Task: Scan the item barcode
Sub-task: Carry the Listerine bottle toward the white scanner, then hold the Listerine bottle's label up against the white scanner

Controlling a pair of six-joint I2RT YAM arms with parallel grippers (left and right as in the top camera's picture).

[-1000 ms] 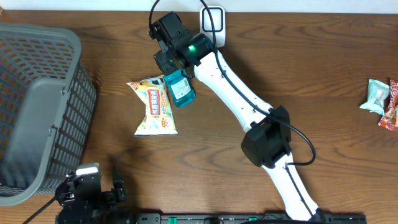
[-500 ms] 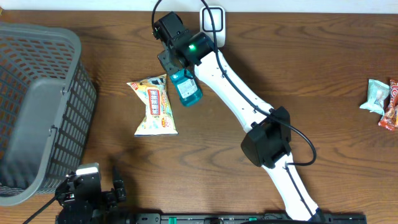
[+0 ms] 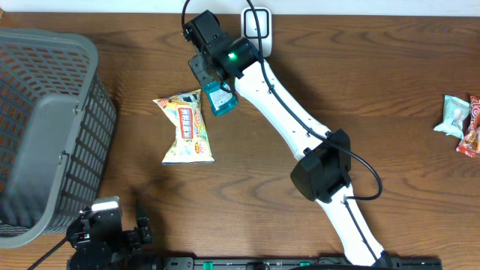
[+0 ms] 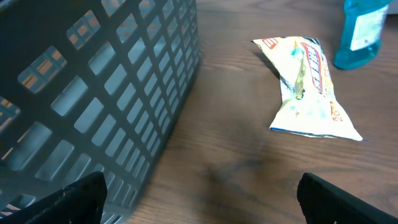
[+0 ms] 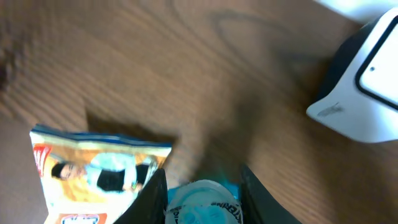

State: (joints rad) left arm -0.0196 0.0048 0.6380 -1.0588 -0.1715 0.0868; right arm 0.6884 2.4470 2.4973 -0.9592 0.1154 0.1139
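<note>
Teal bottle (image 3: 220,100) w/ white label shifted twd scanner (image 3: 256,26); right end effector (image 5: 202,190) grasping it

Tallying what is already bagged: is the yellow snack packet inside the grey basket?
No, the snack packet lies on the table beside the basket, outside it.

a dark wooden counter (image 3: 390,97) is seen from overhead. a grey mesh basket (image 3: 94,127) is set at its 9 o'clock edge and is partly cut off by the frame. a yellow-and-white snack bag (image 3: 189,129) is laid flat at 3 o'clock from the basket, apart from it. a pale green packet (image 3: 454,115) and a red packet (image 3: 471,127) are laid touching at the 3 o'clock edge.
</note>
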